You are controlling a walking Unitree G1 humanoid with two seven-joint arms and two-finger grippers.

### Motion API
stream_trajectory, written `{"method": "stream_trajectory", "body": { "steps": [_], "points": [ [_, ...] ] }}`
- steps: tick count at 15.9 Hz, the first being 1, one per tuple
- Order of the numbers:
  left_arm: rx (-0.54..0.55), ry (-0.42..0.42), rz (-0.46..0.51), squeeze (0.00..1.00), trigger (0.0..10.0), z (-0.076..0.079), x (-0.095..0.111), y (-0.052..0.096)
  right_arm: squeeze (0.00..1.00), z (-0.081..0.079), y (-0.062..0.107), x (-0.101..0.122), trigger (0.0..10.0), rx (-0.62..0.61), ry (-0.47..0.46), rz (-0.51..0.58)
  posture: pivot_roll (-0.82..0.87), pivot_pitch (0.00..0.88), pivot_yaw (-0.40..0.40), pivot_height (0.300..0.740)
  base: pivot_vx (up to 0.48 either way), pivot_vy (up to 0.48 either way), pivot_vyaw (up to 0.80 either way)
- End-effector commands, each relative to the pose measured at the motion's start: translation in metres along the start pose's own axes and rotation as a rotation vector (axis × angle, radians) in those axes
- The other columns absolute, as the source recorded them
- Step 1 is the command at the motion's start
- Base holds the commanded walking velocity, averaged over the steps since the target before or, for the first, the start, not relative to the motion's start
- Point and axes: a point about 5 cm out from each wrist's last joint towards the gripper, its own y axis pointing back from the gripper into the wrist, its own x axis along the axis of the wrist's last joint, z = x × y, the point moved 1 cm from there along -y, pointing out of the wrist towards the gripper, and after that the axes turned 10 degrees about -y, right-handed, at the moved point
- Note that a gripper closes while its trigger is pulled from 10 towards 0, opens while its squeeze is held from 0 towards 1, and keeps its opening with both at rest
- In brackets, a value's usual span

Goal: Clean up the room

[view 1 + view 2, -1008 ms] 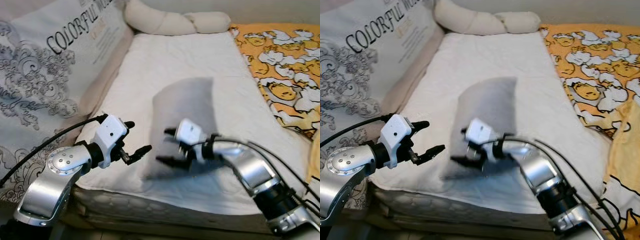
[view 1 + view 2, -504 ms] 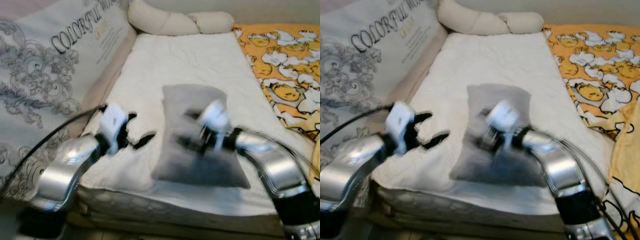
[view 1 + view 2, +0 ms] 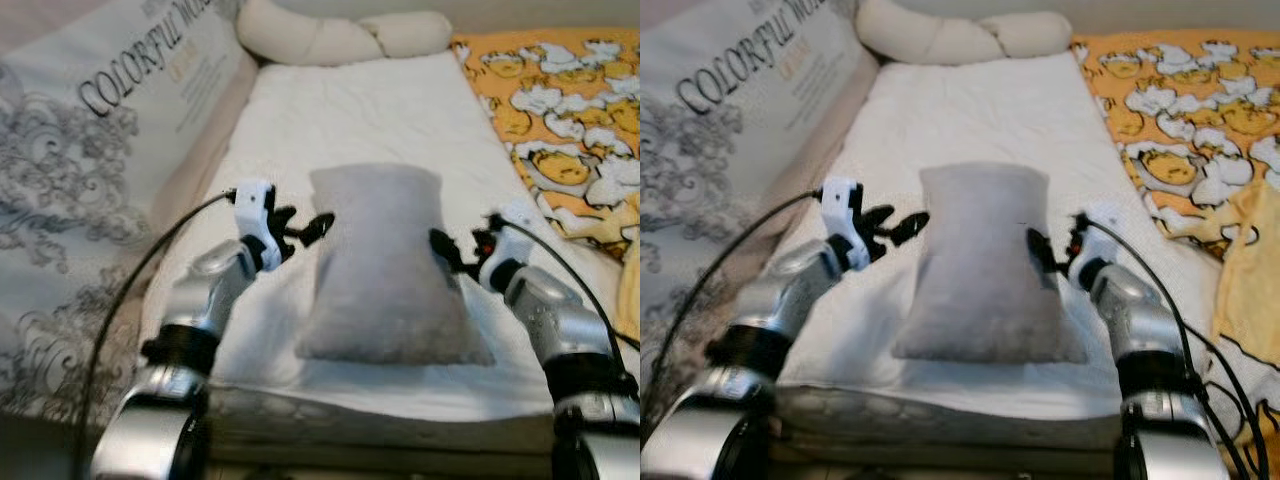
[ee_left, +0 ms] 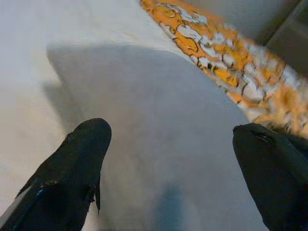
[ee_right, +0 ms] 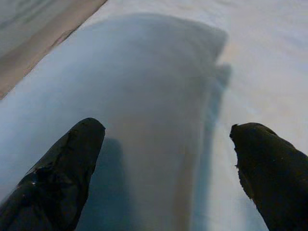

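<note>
Item: grey pillow (image 3: 385,265), rectangular, soft. It lies flat on the white mattress (image 3: 350,110) of the bed, near the front edge. Its long axis runs away from us, toward the head of the bed.

Left gripper (image 3: 300,229): we hold it just beside the pillow's left edge, close to the far left corner. Jaws released, spread apart. In the left wrist view the two fingers (image 4: 79,159) frame the pillow's surface, with nothing between them.

Right gripper (image 3: 446,253): at the pillow's right edge, about mid-length, touching or nearly touching the fabric; we cannot tell which. Jaws released. The right wrist view shows both fingers (image 5: 72,159) wide apart, with the pillow ahead of them.

Governing relation: the pillow sits between our two grippers, which flank its long sides across the short axis. Neither arm is clearly the nearer; both are at the edge.

Surroundings: a cream knotted bolster (image 3: 330,35) at the head of the bed; a printed fabric panel lettered "COLORFUL" (image 3: 110,120) along the left side; an orange patterned blanket (image 3: 555,110) to the right, well apart from the pillow.

Judgement: the pillow is not yet grasped. We judge that the next move is a two-sided pinch or squeeze inward. The soft filling will likely give and sag when lifted.
</note>
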Motion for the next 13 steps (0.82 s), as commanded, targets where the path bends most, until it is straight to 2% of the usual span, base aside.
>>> {"method": "stream_trajectory", "body": {
  "steps": [1, 3, 4, 5, 6, 7, 8, 9, 10, 11, 12, 13],
  "points": [
    [0.053, 0.095, -0.006, 1.0, 10.0, -0.008, -0.012, 0.001, 1.0, -0.003, -0.003, 0.006, 10.0, 0.028, -0.081, 0.031, -0.06, 0.099, 0.095, 0.74, 0.0, 0.0, 0.0],
    [0.104, 0.237, -0.022, 1.0, 10.0, -0.004, -0.036, -0.004, 1.0, 0.007, -0.003, 0.0, 10.0, 0.042, -0.234, 0.018, -0.09, 0.12, 0.086, 0.74, 0.0, 0.0, 0.0],
    [0.12, 0.264, -0.046, 1.0, 10.0, -0.001, -0.048, -0.004, 1.0, 0.01, -0.002, -0.009, 10.0, 0.052, -0.277, -0.017, -0.09, 0.121, 0.084, 0.74, 0.0, 0.0, 0.0],
    [0.126, 0.266, -0.054, 1.0, 10.0, 0.0, -0.052, -0.004, 1.0, 0.011, -0.002, -0.013, 10.0, 0.05, -0.274, -0.035, -0.09, 0.121, 0.083, 0.74, 0.0, 0.0, 0.0],
    [0.092, 0.395, -0.021, 1.0, 10.0, 0.01, -0.061, -0.008, 1.0, 0.007, -0.001, -0.037, 10.0, 0.105, -0.304, -0.145, -0.1, 0.12, 0.082, 0.74, 0.0, 0.0, 0.0],
    [0.043, 0.469, 0.013, 1.0, 10.0, 0.018, -0.06, -0.011, 1.0, 0.006, 0.0, -0.045, 10.0, 0.112, -0.326, -0.175, -0.09, 0.117, 0.078, 0.74, 0.0, 0.0, 0.0],
    [-0.037, 0.508, 0.004, 1.0, 10.0, 0.032, -0.061, -0.016, 1.0, 0.004, 0.001, -0.055, 10.0, 0.11, -0.372, -0.207, -0.09, 0.117, 0.076, 0.74, 0.0, 0.0, 0.0],
    [-0.071, 0.498, -0.022, 1.0, 10.0, 0.039, -0.064, -0.018, 1.0, 0.002, 0.001, -0.061, 10.0, 0.11, -0.402, -0.23, -0.09, 0.117, 0.075, 0.74, 0.0, 0.0, 0.0],
    [-0.098, 0.456, -0.103, 1.0, 10.0, 0.052, -0.076, -0.021, 1.0, -0.002, 0.0, -0.07, 10.0, 0.108, -0.403, -0.287, -0.08, 0.116, 0.075, 0.74, 0.0, 0.0, 0.0],
    [-0.102, 0.423, -0.126, 1.0, 10.0, 0.057, -0.081, -0.022, 0.0, -0.004, 0.0, -0.073, 10.0, 0.118, -0.399, -0.296, -0.08, 0.116, 0.075, 0.74, 0.0, 0.0, 0.0],
    [-0.089, 0.395, -0.157, 0.74, 3.6, 0.068, -0.092, -0.023, 0.0, -0.007, -0.002, -0.076, 6.3, 0.132, -0.389, -0.289, -0.09, 0.112, 0.078, 0.74, 0.0, 0.0, 0.0],
    [-0.089, 0.392, -0.154, 0.0, 0.0, 0.073, -0.094, -0.025, 0.0, -0.009, -0.003, -0.077, 0.0, 0.143, -0.387, -0.281, -0.09, 0.112, 0.08, 0.74, 0.0, 0.0, 0.0]
  ]
}}
